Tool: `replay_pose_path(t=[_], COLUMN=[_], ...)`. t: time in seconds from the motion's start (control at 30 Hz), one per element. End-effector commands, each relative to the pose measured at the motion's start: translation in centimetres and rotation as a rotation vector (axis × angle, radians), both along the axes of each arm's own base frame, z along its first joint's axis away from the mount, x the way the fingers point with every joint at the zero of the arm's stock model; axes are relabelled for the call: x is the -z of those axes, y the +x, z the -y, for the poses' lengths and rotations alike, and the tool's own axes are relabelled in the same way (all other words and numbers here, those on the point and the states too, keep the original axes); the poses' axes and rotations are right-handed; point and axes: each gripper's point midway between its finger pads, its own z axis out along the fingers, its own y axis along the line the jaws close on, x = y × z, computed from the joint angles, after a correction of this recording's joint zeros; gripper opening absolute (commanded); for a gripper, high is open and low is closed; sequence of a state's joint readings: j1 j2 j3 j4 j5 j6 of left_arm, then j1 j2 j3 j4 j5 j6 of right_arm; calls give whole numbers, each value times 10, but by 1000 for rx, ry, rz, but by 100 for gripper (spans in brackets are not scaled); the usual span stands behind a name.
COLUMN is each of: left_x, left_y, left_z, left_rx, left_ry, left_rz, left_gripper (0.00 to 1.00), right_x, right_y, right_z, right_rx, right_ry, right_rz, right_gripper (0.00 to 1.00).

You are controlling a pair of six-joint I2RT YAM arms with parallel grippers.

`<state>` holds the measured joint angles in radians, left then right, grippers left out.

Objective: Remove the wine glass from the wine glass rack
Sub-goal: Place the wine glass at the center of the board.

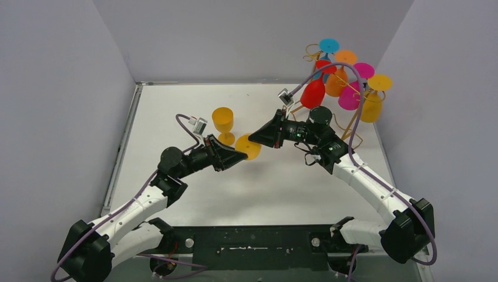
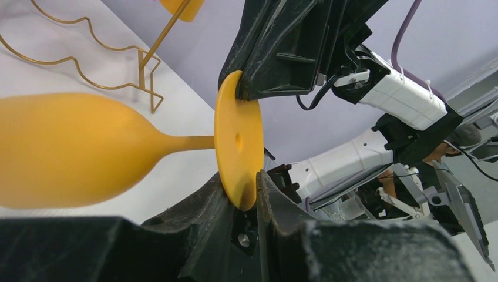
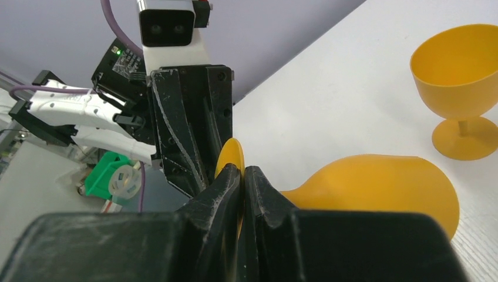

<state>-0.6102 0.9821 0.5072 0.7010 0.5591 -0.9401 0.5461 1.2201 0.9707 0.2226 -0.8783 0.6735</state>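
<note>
My left gripper pinches the near edge, my right gripper the far edge, of the round foot of the yellow plastic wine glass. Its stem stands upright, bowl below both, clear of the tall gold wire rack.

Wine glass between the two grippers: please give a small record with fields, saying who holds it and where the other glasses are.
held wine glass: orange, upside down, off the rack
left gripper: shut on one edge of its round foot
right gripper: shut on the opposite edge of the foot
standing glass: orange, upright on the table, touched by nothing
wine glass rack: gold wire, far right corner
hanging glasses: five, coloured, feet up on the rack
</note>
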Motion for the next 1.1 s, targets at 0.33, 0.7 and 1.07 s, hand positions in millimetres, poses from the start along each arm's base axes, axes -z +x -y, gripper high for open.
replay_pose_path(t=[0.33, 0.7, 1.07], left_x=[-35, -37, -38], left_y=[-26, -24, -27], left_z=[7, -3, 3], left_rx=[159, 72, 122], left_ry=[-83, -28, -6], left_rz=[142, 204, 213], left_gripper=[11, 0, 20], right_x=[-18, -4, -18], right_y=[-14, -19, -25], right_z=[0, 5, -3], right_rx=[-52, -81, -93], right_ry=[21, -88, 37], right_rz=[97, 93, 105], right_gripper=[0, 20, 0])
